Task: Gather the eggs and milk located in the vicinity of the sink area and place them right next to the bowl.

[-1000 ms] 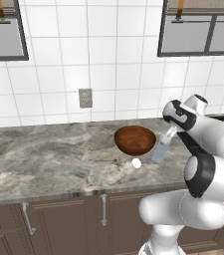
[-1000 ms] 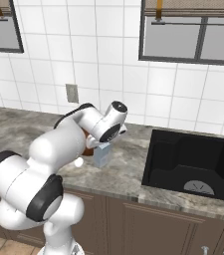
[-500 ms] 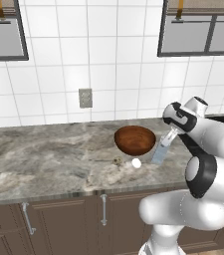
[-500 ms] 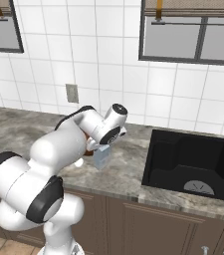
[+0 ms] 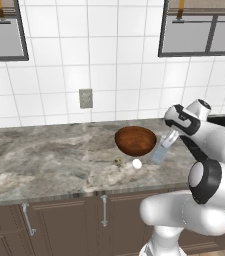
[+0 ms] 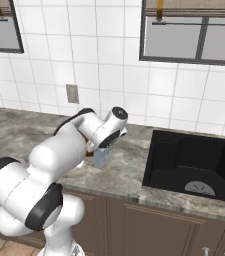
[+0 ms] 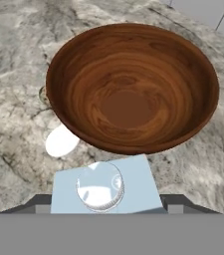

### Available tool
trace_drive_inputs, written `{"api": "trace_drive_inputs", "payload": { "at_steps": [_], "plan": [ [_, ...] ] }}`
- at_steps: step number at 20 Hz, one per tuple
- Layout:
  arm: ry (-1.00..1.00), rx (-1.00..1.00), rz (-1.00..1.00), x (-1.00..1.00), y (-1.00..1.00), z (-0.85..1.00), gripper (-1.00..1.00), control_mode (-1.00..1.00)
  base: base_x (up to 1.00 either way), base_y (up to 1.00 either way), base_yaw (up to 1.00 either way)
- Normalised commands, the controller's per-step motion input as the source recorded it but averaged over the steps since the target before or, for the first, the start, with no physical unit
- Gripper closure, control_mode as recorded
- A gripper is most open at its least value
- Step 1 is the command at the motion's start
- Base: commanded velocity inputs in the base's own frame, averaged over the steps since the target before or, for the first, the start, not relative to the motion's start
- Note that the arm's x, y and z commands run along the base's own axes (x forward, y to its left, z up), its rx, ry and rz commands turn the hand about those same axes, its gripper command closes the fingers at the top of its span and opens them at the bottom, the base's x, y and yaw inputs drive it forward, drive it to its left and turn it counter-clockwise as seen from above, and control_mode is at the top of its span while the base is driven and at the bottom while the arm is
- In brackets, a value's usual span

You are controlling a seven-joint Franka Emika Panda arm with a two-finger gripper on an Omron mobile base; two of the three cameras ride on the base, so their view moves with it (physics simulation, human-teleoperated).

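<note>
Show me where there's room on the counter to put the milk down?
Bare counter stretches wide left of the bowl, toward the wall outlet. It's crowded in front of the bowl, where the egg lies and the milk hangs in the end effector.

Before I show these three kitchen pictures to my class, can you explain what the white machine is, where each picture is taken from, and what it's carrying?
The white machine is a robot arm on a driving base, in a computer-rendered kitchen. Two pictures come from cameras on the base, behind the arm to its left and right. The third looks down from the hand itself.

On the marble counter sit a wooden bowl and a white egg beside it. The black sink lies off to the right.

The gripper has its jaws closed on a pale blue milk carton, held close to the bowl. Whether the carton touches the counter yet is unclear.
</note>
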Motion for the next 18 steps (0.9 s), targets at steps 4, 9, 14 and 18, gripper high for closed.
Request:
{"api": "trace_drive_inputs", "payload": {
  "at_steps": [4, 9, 14, 18],
  "plan": [
    [-0.02, 0.00, 0.00, 0.00, 0.18, -0.06, 1.00, -1.00, 0.00, 0.00, 0.00],
    [0.00, 0.00, 0.00, 0.00, 0.25, -0.13, -1.00, -1.00, 0.00, 0.00, 0.00],
    [0.00, 0.00, 0.00, 0.00, 0.00, -0.02, -1.00, -1.00, 0.00, 0.00, 0.00],
    [0.01, 0.00, -0.04, -0.01, -0.09, 0.00, -1.00, -1.00, 0.00, 0.00, 0.00]
  ]
}}
